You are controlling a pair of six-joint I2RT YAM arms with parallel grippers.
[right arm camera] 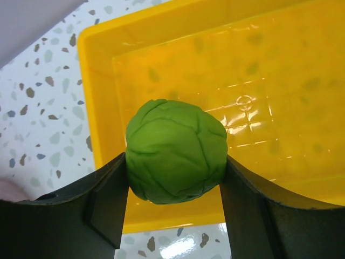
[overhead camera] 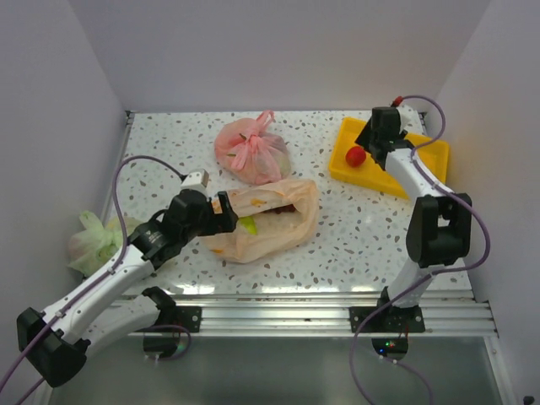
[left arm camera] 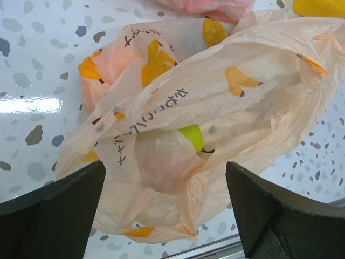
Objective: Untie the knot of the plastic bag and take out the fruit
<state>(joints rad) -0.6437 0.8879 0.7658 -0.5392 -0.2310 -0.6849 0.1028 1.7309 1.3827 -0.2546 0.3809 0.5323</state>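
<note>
Speckled white tabletop [overhead camera: 363, 236] carries your crinkly peach-orange plastic bag [left arm camera: 259, 81] just ahead of your empty, fully spread left gripper [left arm camera: 164, 183], while your right gripper [right arm camera: 173, 167] clamps a wrinkled round green fruit [right arm camera: 175, 140] above the yellow plastic tray [right arm camera: 102, 65].

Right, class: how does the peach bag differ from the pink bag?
The peach bag is bigger; the pink bag is smaller. The peach bag lies slumped with its mouth open; the pink bag is knotted shut. Both are thin plastic, holding things, on the table.

place: robot lab booth | signs: white walls [overhead camera: 278, 51], speckled tabletop [overhead camera: 354, 228], aluminium rail [overhead camera: 278, 316]
</note>
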